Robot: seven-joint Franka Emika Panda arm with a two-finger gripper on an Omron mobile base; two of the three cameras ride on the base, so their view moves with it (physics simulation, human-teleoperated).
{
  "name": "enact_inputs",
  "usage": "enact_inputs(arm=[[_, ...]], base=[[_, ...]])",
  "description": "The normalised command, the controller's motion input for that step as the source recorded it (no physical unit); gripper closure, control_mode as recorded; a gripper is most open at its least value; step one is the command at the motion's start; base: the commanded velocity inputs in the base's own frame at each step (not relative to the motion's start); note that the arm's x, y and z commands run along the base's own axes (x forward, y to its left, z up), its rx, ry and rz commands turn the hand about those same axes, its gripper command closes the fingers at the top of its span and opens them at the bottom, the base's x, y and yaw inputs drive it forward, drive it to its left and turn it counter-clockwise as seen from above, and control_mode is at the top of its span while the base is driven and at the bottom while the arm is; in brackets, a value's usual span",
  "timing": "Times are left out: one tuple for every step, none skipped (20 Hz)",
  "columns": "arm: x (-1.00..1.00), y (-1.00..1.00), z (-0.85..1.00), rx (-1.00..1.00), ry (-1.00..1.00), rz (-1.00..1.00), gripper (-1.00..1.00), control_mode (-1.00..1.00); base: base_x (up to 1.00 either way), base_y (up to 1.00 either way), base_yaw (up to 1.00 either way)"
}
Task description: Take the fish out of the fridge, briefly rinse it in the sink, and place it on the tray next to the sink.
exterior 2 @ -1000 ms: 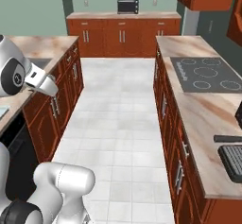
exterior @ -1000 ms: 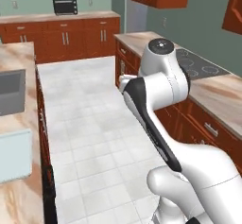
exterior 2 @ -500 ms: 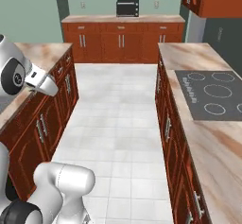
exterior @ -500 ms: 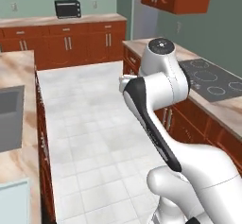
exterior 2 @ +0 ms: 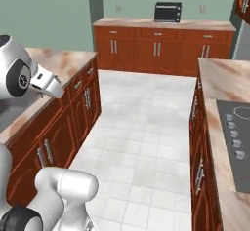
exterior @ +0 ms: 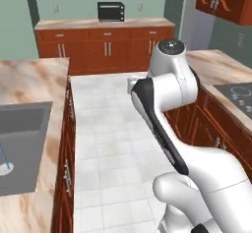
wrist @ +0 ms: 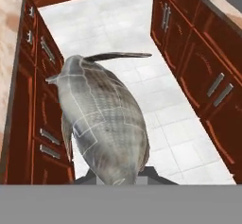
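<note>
Left base view: at far left, the sink (exterior: 22, 151), a dark grey basin sunk in the marbled countertop (exterior: 32, 82), with a thin stream of water falling into its drain. Further right, pale floor tiles (exterior: 110, 124), then the white arm (exterior: 165, 94) folded over the aisle; behind, a black toaster oven (exterior: 110, 11) on the far counter. At far right, a cooktop (exterior: 239, 93).

Hand view: the fish (wrist: 103, 121), grey-silver and darker along the back, rising from the bottom of the frame with its thin tail curving up and to the right, above the floor between two rows of red-brown cabinets (wrist: 43, 124). Gripper (wrist: 118, 179) pinched on the fish's lower end, fingertips mostly hidden behind the body, so the exact contact perhaps at the belly.

Likely light and fairly stiff, but smooth-skinned and tapered, so prone to slipping or pivoting; best held across the thick middle, not the tail. Rinse not yet done.
</note>
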Motion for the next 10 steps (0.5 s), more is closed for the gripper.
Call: enact_inputs(arm=[[0.00,0.00,0.00,0.00,0.00,0.00,1.00,1.00],[0.00,0.00,0.00,0.00,0.00,0.00,1.00,1.00],[0.00,0.00,0.00,0.00,0.00,0.00,1.00,1.00],[0.00,0.00,0.00,0.00,0.00,0.00,1.00,1.00],[0.00,0.00,0.00,0.00,0.00,0.00,1.00,1.00],[0.00,0.00,0.00,0.00,0.00,0.00,1.00,1.00],[0.00,0.00,0.00,0.00,0.00,0.00,1.00,1.00],[0.00,0.00,0.00,0.00,0.00,0.00,1.00,1.00],[0.00,0.00,0.00,0.00,0.00,0.00,1.00,1.00],[0.00,0.00,0.00,0.00,0.00,0.00,1.00,1.00]], base=[[0.85,-0.24,0.60],[0.76,-0.25,0.60],[0.68,-0.28,0.60],[0.59,-0.34,0.57],[0.49,-0.34,0.58],[0.43,-0.34,0.57],[0.29,-0.42,0.56],[0.00,-0.75,0.46],[0.00,-0.78,0.44],[0.00,-0.71,0.48]])
